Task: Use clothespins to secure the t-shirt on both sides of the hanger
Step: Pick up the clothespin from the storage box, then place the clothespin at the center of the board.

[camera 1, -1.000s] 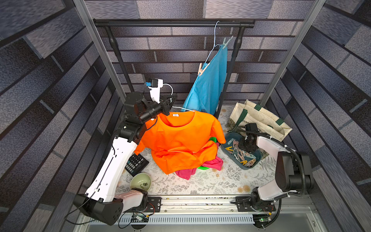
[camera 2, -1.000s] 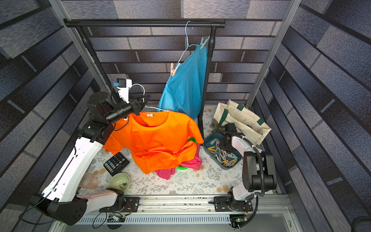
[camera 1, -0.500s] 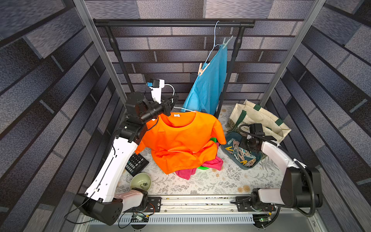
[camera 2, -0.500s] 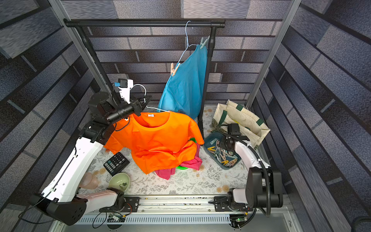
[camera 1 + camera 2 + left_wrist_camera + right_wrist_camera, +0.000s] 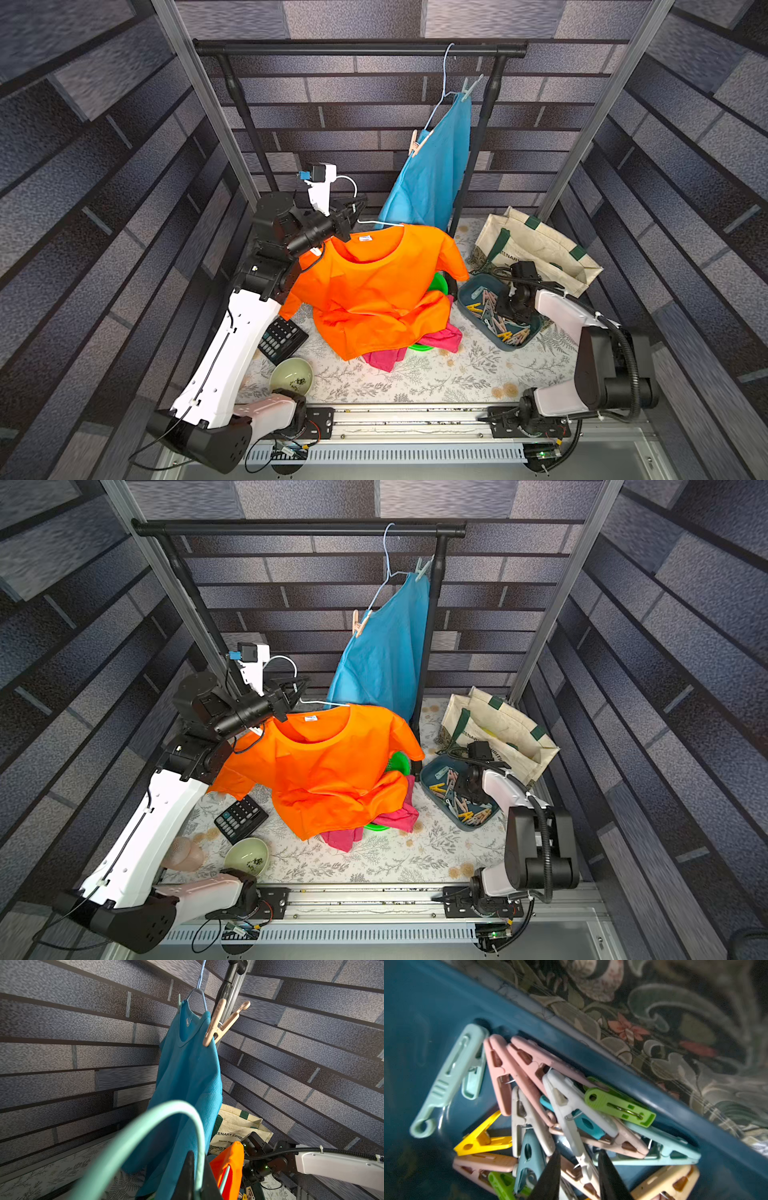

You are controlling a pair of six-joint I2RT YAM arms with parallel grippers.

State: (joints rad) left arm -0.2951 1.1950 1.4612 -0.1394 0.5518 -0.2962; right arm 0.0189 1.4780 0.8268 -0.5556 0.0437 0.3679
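My left gripper (image 5: pixel 354 209) is clamped tight on the hook of the mint hanger (image 5: pixel 166 1111), with one black fingertip (image 5: pixel 190 1176) lying against the wire. The orange t-shirt (image 5: pixel 374 291) hangs from that hanger, its collar just beside the gripper and its lower half slumped on the table. I see no pin on it. My right gripper (image 5: pixel 579 1176) is down in the blue bin (image 5: pixel 415 1022) with its jaws a narrow way apart. The tips straddle the tail of a white clothespin (image 5: pixel 571 1105), and I can't make out a firm pinch on it. The clothespins (image 5: pixel 494 316) lie heaped in that bin, to the right of the shirt. Around the cell stand grey brick-pattern walls (image 5: pixel 104 166). A black rack (image 5: pixel 357 48) crosses the back, and a blue shirt (image 5: pixel 432 178) hangs from it, held by a peach pin (image 5: pixel 414 143). The leaf-print tablecloth (image 5: pixel 457 374) carries a cream tote bag (image 5: pixel 536 245) behind the bin. A pink cloth (image 5: pixel 440 338) pokes out under the orange hem, with a calculator (image 5: pixel 282 338) and a green bowl (image 5: pixel 291 376) near my left arm. That arm climbs steeply from its front base, its wrist levelled toward the rack. My right arm folds at the elbow, forearm reaching in over the bin, wrist tipped down.
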